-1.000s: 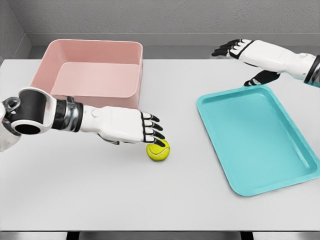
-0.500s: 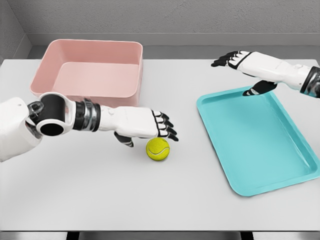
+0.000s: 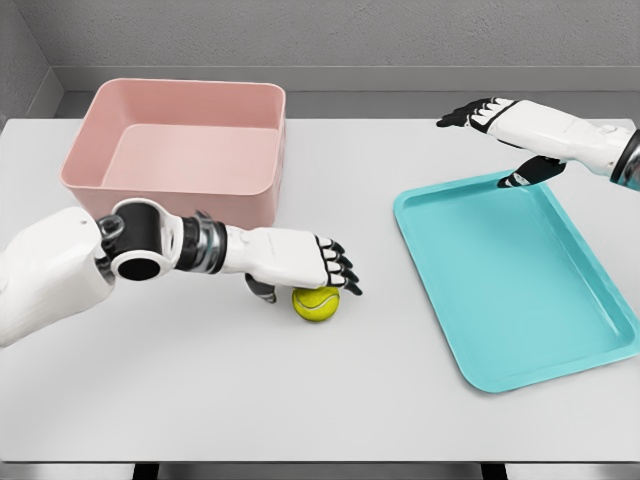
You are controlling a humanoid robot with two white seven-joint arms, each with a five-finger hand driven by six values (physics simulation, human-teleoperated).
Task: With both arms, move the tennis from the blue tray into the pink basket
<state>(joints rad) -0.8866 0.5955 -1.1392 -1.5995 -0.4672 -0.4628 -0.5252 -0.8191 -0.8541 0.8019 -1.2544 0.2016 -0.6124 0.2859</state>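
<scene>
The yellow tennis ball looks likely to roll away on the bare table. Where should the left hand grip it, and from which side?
Probably from above: the yellow tennis ball is round, so any opposite sides serve. The left hand already hangs over its top, thumb at the ball's left; its fingers could curl down the right side.

Bench: flat, pale grey-white top, spanning nearly the full width of the view; front edge runs along the bottom of the picture, far edge meets the floor strip below the wall.
Bench supports: dark shapes showing below the front edge at lower left and lower right; too little visible to tell their form.
Back wall: grey, rough speckled texture, across the top of the view.
Side wall: grey, at the upper left, meeting the back wall at a corner.
</scene>
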